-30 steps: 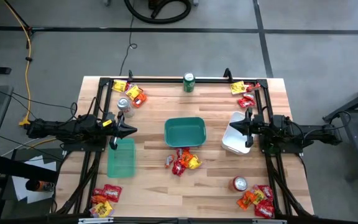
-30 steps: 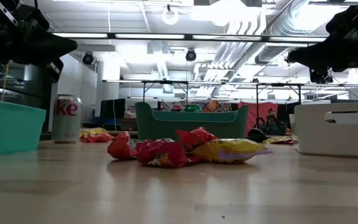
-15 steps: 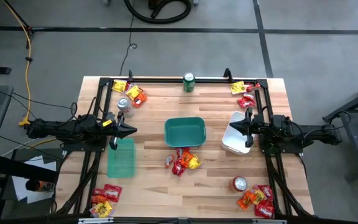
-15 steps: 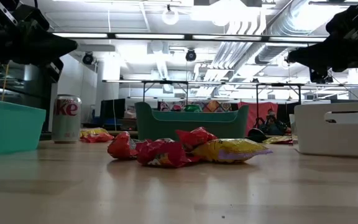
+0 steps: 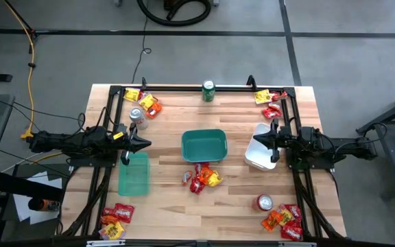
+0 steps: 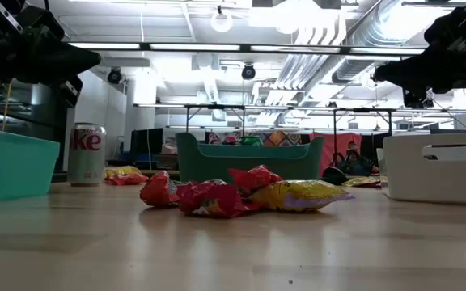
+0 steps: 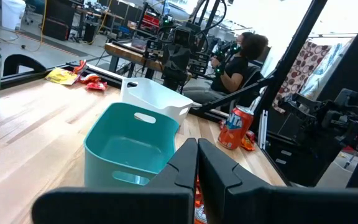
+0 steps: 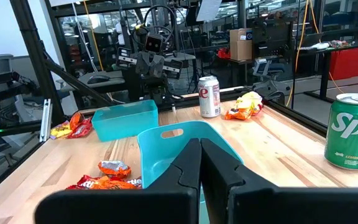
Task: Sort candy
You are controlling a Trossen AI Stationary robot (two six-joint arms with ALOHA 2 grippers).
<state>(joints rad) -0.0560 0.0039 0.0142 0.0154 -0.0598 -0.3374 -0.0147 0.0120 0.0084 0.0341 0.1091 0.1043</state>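
Red, orange and yellow candy (image 5: 201,178) is heaped on the wooden tabletop (image 5: 170,199) just in front of the middle teal bin (image 5: 204,145), with further piles at all four corners, while the left gripper (image 5: 145,143) and right gripper (image 5: 257,140) are held shut and empty at the sides. One packet at the heap's edge should be picked singly (jaws opened first), since overlapping wrappers are easily dragged along. Which colour belongs in which bin cannot be told.
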